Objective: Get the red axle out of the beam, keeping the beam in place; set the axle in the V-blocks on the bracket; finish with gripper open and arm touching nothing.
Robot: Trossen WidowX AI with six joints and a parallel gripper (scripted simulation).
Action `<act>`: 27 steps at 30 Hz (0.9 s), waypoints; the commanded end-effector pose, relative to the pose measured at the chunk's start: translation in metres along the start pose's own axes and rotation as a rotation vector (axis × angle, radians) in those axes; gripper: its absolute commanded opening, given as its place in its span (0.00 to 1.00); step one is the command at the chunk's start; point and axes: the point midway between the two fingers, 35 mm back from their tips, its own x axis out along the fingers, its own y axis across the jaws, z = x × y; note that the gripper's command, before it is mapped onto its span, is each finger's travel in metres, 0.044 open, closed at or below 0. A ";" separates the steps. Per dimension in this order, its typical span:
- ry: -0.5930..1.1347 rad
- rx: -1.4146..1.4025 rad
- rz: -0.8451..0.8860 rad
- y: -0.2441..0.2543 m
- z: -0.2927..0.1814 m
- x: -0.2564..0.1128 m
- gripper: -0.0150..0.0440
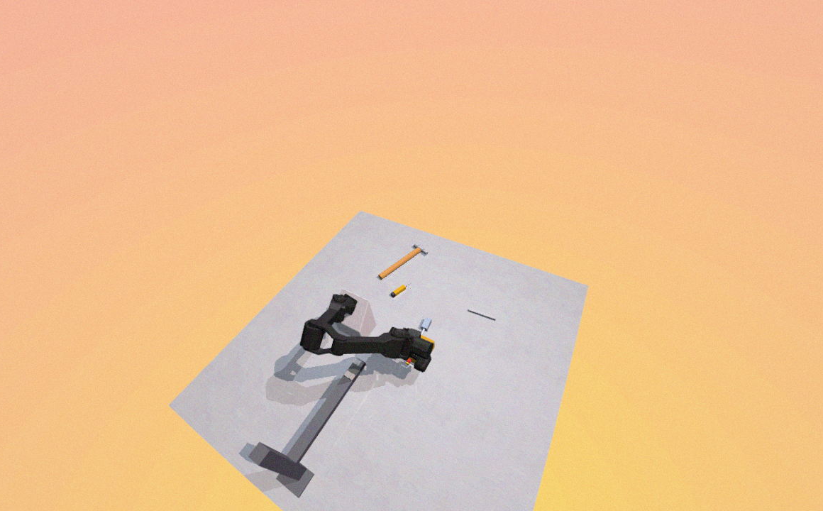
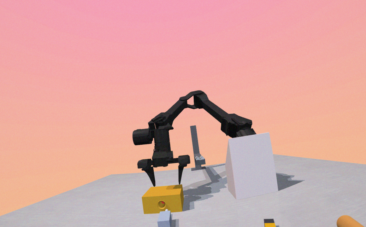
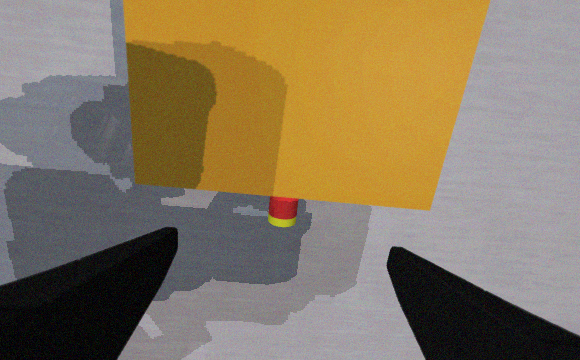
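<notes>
Red axle (image 1: 409,361) (image 2: 162,202) (image 3: 283,208), likely light, stiff and slick, sits inside the yellow beam (image 1: 430,340) (image 2: 161,205) (image 3: 300,100). In the wrist view, left to right: one fingertip, the axle's protruding yellow-tipped end, best gripped there, then the other fingertip; the gripper (image 2: 166,185) (image 3: 286,247) is spread, holding nothing.

Arm (image 1: 363,345) (image 2: 212,108): black all over, dull in finish, built of chunky, angular links.
Elbow (image 1: 313,335) (image 2: 199,97): black, broad and rounded on top, with an open gap through the frame beside it.
Wrist (image 2: 161,139): thick black column, ridged near the top.
Drum (image 1: 423,346) (image 2: 142,136): stubby black cylinder, jutting from the wrist.
Pincer (image 1: 416,360) (image 2: 166,185) (image 3: 286,247): black, blocky in the middle, two knuckle-like carriers.
Fingers (image 2: 151,177): black, smooth, tapered to narrow, blunted tips.
</notes>
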 end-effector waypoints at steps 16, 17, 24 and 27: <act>0.010 -0.006 0.002 0.002 -0.002 0.027 1.00; 0.010 -0.006 0.002 0.002 -0.002 0.027 1.00; 0.003 -0.001 0.002 0.002 -0.001 0.026 0.69; 0.003 -0.001 0.002 0.002 -0.001 0.026 0.56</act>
